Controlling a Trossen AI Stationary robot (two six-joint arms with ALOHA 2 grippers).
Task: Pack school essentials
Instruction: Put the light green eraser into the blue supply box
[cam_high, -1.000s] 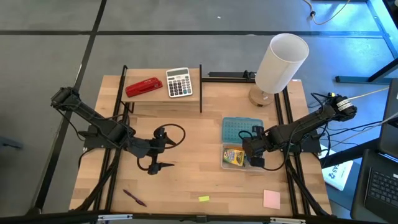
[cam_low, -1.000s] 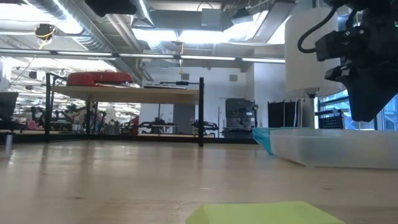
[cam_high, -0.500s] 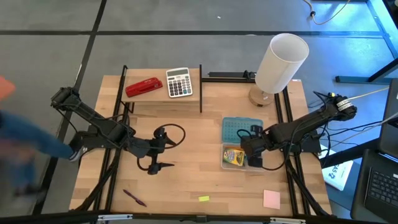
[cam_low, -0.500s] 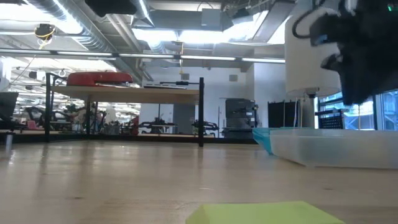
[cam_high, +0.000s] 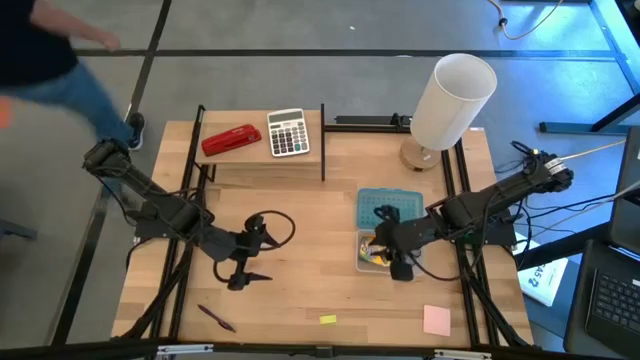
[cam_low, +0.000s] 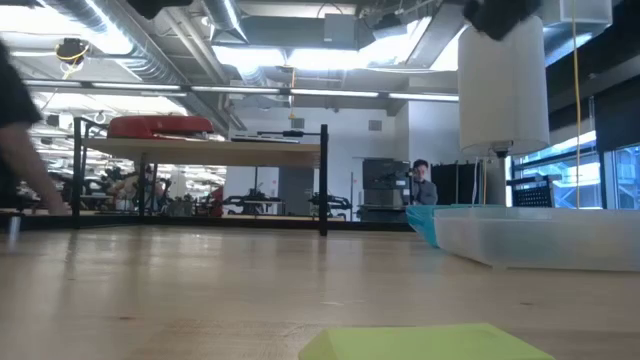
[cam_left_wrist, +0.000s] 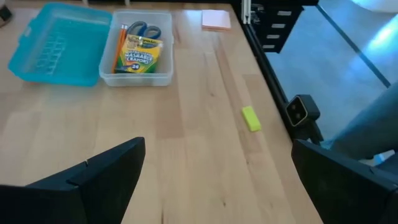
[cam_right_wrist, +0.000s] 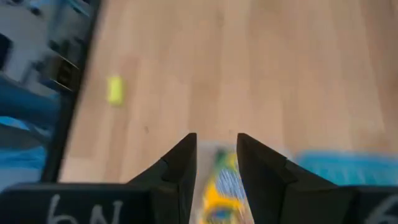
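Left arm reaching in from the left edge toward centre-left, left gripper (cam_high: 243, 281) spread wide with nothing between the fingers. Right arm stretching from the right edge toward centre, right gripper (cam_high: 397, 266) narrowly parted, holding nothing.

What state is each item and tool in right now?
clear box: open
teal lid: off, beside it
crayon box: in box
scissors: in box
pencils: in box
yellow piece: on table
note pad: on table
pen: on table
left tool: open, empty
right tool: slightly open, empty, over box
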